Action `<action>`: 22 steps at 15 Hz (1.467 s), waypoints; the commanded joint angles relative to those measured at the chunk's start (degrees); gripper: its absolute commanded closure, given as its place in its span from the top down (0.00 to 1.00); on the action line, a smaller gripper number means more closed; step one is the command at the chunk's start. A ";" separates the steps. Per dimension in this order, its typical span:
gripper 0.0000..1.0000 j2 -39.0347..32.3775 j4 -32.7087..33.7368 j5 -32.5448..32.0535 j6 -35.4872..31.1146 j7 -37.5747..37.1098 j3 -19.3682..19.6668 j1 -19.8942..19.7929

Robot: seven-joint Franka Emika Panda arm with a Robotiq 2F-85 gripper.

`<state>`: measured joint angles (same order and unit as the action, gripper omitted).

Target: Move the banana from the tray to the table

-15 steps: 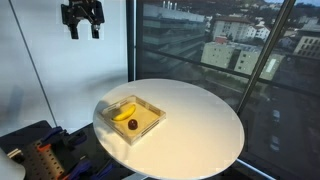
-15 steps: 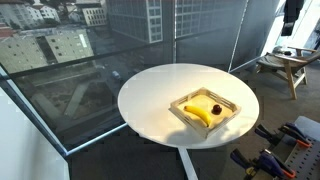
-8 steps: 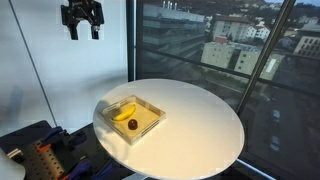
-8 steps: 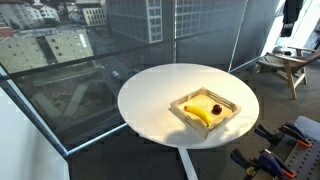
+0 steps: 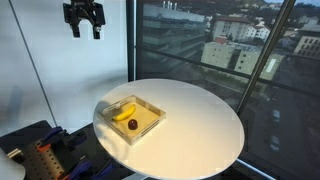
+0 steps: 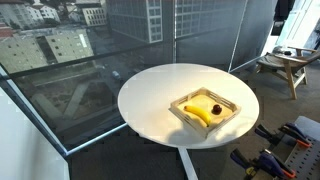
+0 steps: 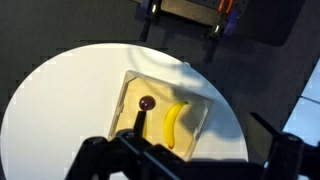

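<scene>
The yellow banana lies in the shallow light wooden tray on the round white table. It also shows in the other exterior view as banana, tray and table, and in the wrist view as banana, tray and table. My gripper hangs high above the table's edge, far from the tray, fingers apart and empty. In the wrist view its dark fingers fill the lower edge.
A small dark reddish round fruit lies in the tray beside the banana, also in the wrist view. Large windows stand behind the table. Dark equipment sits on the floor near the table, and a wooden chair stands further off.
The gripper has shifted slightly sideways in the exterior view. The banana and tray have not moved.
</scene>
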<state>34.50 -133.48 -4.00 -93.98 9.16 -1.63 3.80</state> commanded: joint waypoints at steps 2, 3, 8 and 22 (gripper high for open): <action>1.00 -0.57 0.42 4.01 -4.22 0.84 1.79 0.86; 1.00 -0.72 0.44 4.84 -5.27 1.03 1.92 0.90; 1.00 -2.07 0.54 7.87 -10.58 1.74 2.08 1.29; 1.00 -12.10 2.35 8.98 -17.99 1.68 1.57 1.63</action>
<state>24.58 -133.03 3.87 -111.78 9.50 -0.42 5.22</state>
